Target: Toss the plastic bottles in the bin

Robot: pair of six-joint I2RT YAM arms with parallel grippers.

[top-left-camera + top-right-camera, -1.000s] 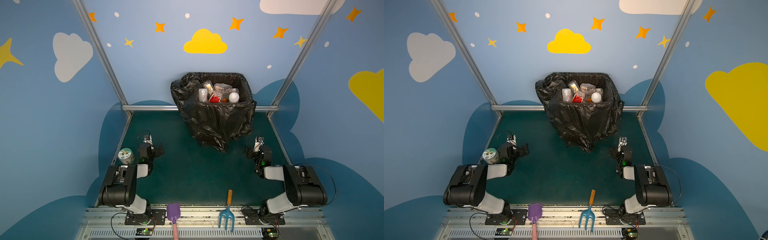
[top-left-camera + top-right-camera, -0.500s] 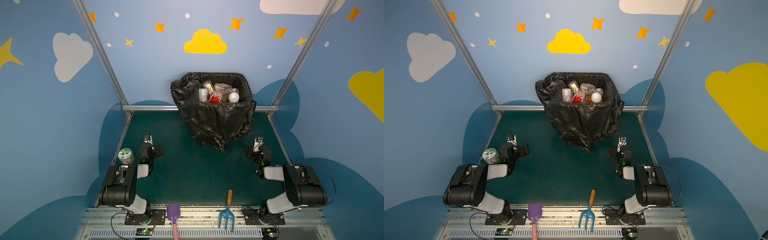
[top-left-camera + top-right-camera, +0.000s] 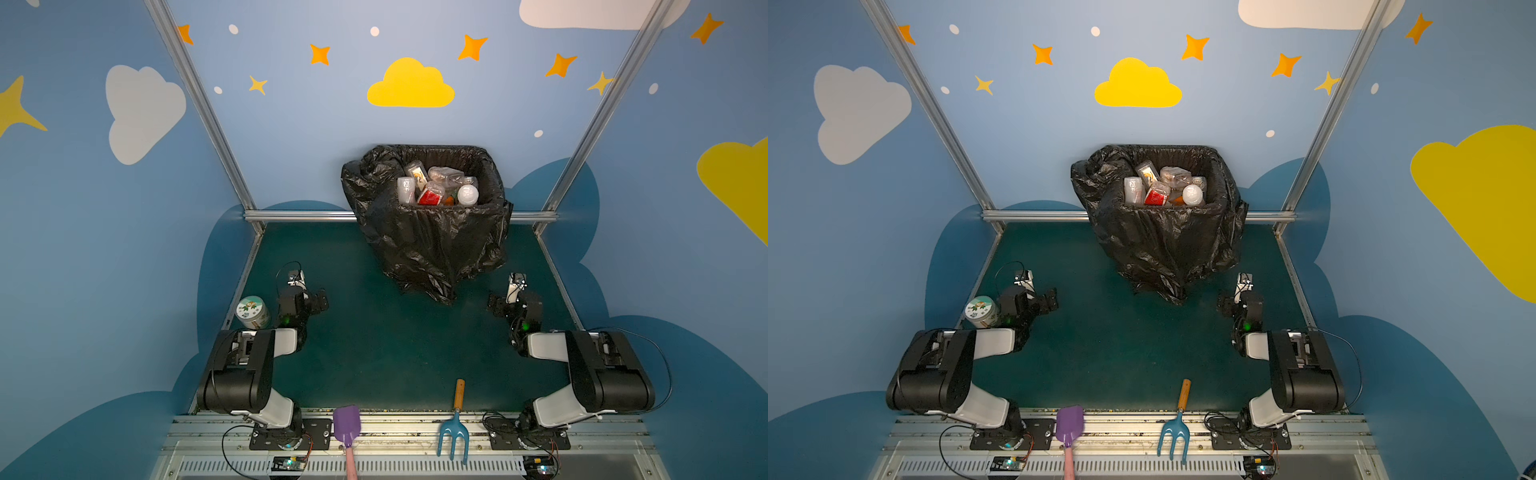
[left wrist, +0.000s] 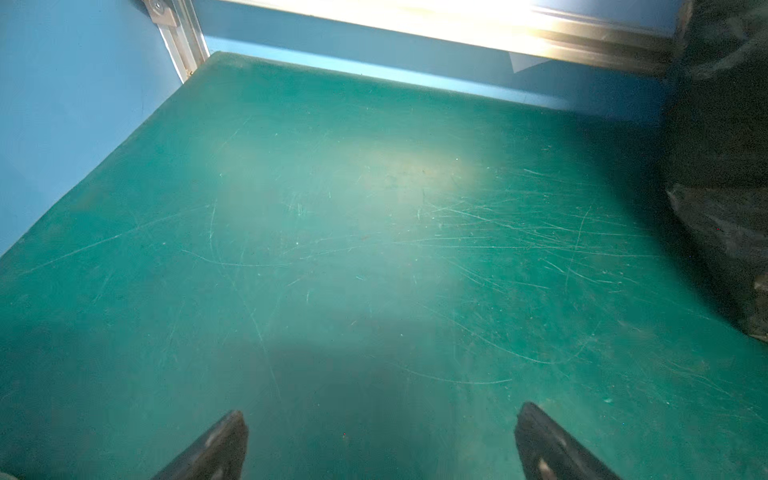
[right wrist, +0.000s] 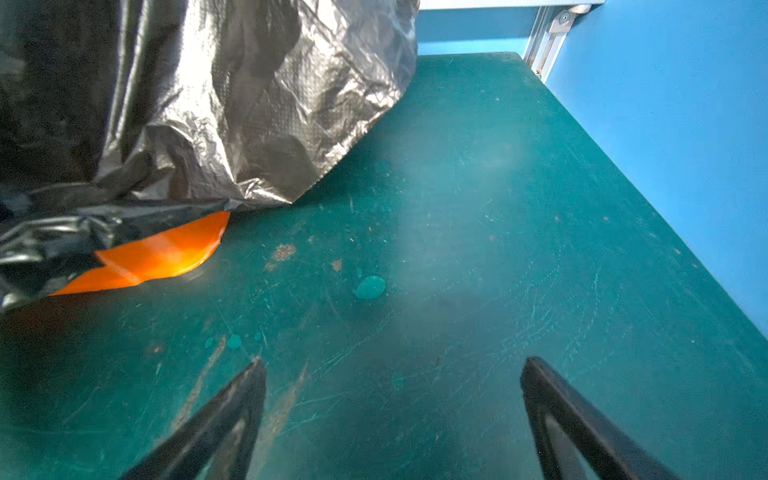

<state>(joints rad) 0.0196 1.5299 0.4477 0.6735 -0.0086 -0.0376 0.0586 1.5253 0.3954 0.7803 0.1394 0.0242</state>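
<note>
In both top views, the plastic bottles (image 3: 436,189) lie heaped inside the bin (image 3: 428,249), which stands at the far middle of the green mat (image 3: 374,345), close to the blue walls (image 3: 124,257). No bottle shows on the mat. The left gripper (image 3: 319,300) and the right gripper (image 3: 496,305) sit low, each near its own side, with the arms folded and nothing held. A jar (image 3: 252,312) stands just beside the left arm. A purple shovel (image 3: 347,420) and a blue rake (image 3: 454,430) lie at the near edge. Judged from this, the throwing appears done. The next move seems to call only for a check that no bottle hides behind the bin or the arms. The jar and the 2 toys are not bottles and should be left alone.

In the left wrist view, the left gripper's (image 4: 381,411) 2 jaws stand wide apart with bare mat between them. The mat is scratched and carries a pale glare. The bin's black bag (image 4: 723,145) fills one side, and a metal rail (image 4: 457,25) runs along the mat's far edge.

In the right wrist view, the right gripper's (image 5: 394,362) jaws are spread wide too, and empty. The bag hangs crinkled nearby, with an orange base (image 5: 158,257) peeking out beneath it. Small droplets (image 5: 370,286) and brown specks mark the mat.
</note>
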